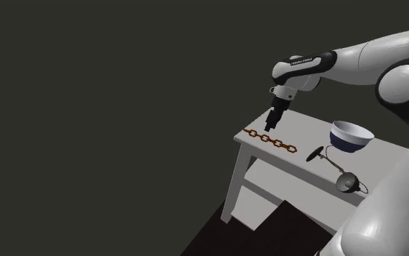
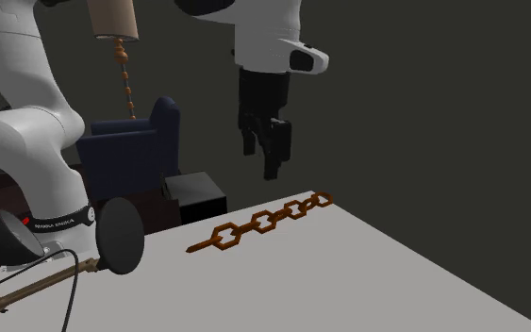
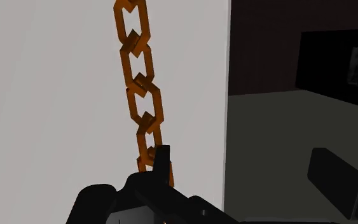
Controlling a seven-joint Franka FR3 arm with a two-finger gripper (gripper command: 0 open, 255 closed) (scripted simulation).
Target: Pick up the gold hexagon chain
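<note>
An orange-brown chain of hexagon links lies stretched out on the grey table, close along its edge. In the second exterior view the chain runs away over the table top. My black gripper hangs a little above the chain's far end, pointing down and touching nothing. In the shoulder view the gripper is just over the chain's middle. The wrist view looks along the chain, with one finger over its near end and the other out past the table edge. The fingers stand apart, open.
A white bowl with a dark blue outside stands behind the chain. A dark lamp-like object with two black domes lies beside it. A dark blue armchair and a floor lamp stand beyond the table.
</note>
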